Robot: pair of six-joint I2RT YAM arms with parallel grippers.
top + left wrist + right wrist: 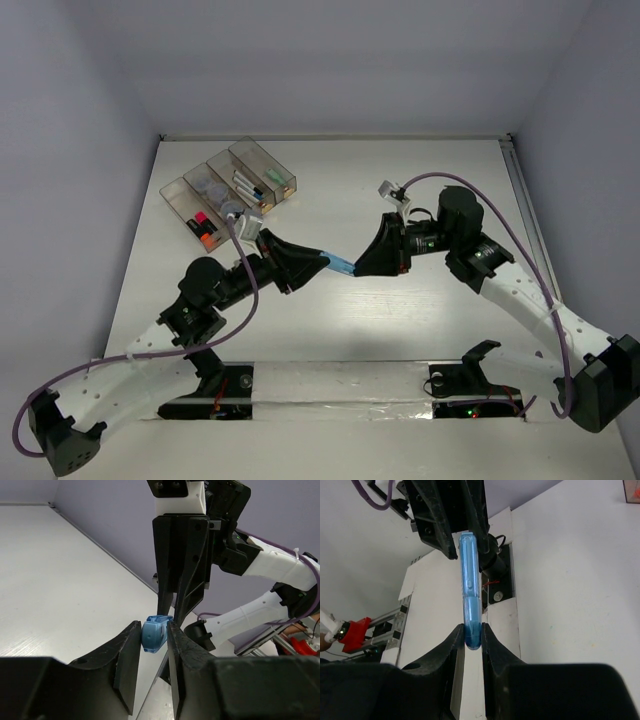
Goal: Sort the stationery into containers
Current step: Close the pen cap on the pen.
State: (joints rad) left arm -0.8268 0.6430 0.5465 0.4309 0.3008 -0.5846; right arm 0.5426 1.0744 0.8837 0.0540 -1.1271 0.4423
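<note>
A blue clip (341,265) hangs in the air over the middle of the table, held at both ends. My left gripper (326,261) is shut on its one end (156,635). My right gripper (357,270) is shut on the other end (471,630). The row of four clear brown containers (166,190) stands at the far left. The bins hold orange and pink highlighters (204,228), grey-blue rolls (215,190), white pens (245,185) and a pale-green clip (275,175).
A small white and black camera sits on the right arm's wrist. The right arm's purple cable (470,185) loops above it. The table's right edge has a metal rail (525,200).
</note>
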